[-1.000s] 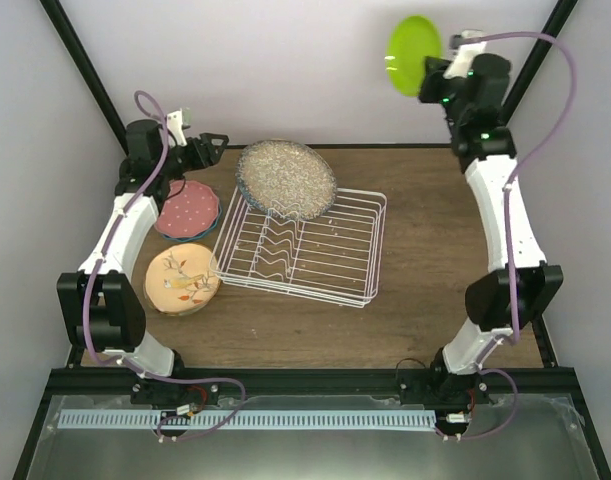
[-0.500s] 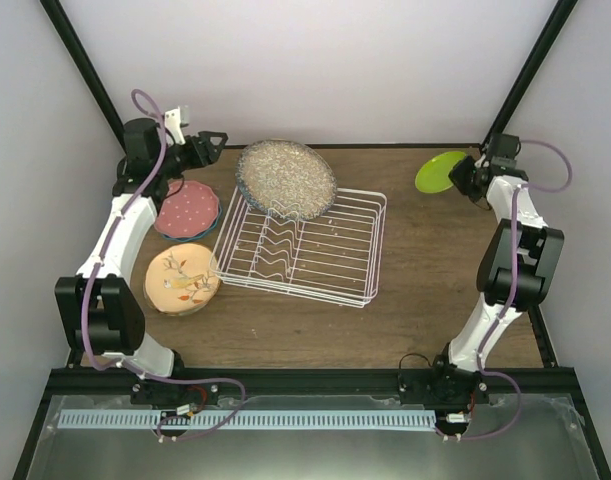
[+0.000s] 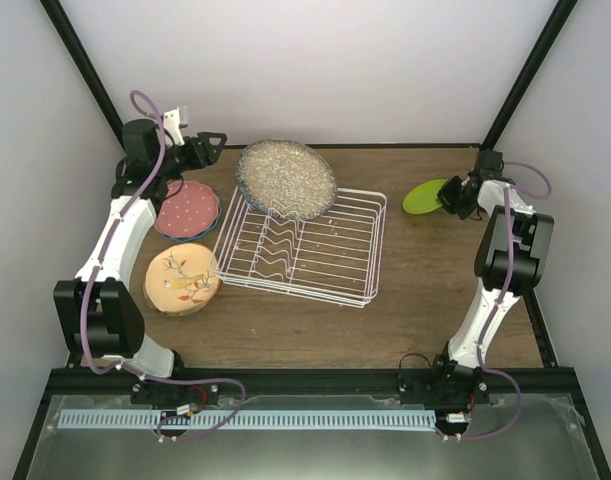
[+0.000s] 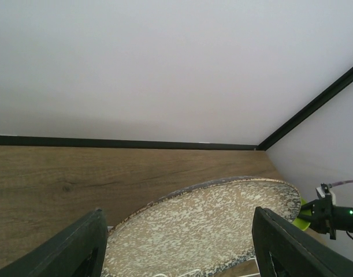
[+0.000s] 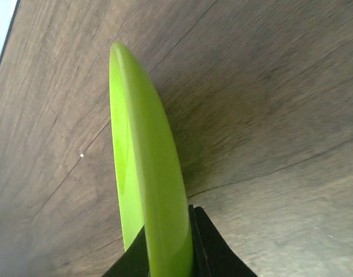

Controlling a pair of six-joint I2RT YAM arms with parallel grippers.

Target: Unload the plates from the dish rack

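While the brown wooden table [image 3: 425, 290] carries the white wire dish rack [image 3: 300, 250], the large grey speckled plate [image 3: 285, 178] leans in its far-left corner. The cream floral plate [image 3: 182, 280] and pink dotted plate [image 3: 188, 208] lie left of the rack. The right gripper [image 3: 450, 193] clamps the small lime green plate [image 3: 423, 196] by its rim, far right. The left gripper [image 3: 210, 147] is spread, empty.

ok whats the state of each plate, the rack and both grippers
lime green plate: held by its rim, tilted
grey speckled plate: leaning in the dish rack
dish rack: holds only that plate
pink dotted plate: flat, stacked on others
cream floral plate: flat on the table
left gripper: open, empty
right gripper: shut on the lime green plate
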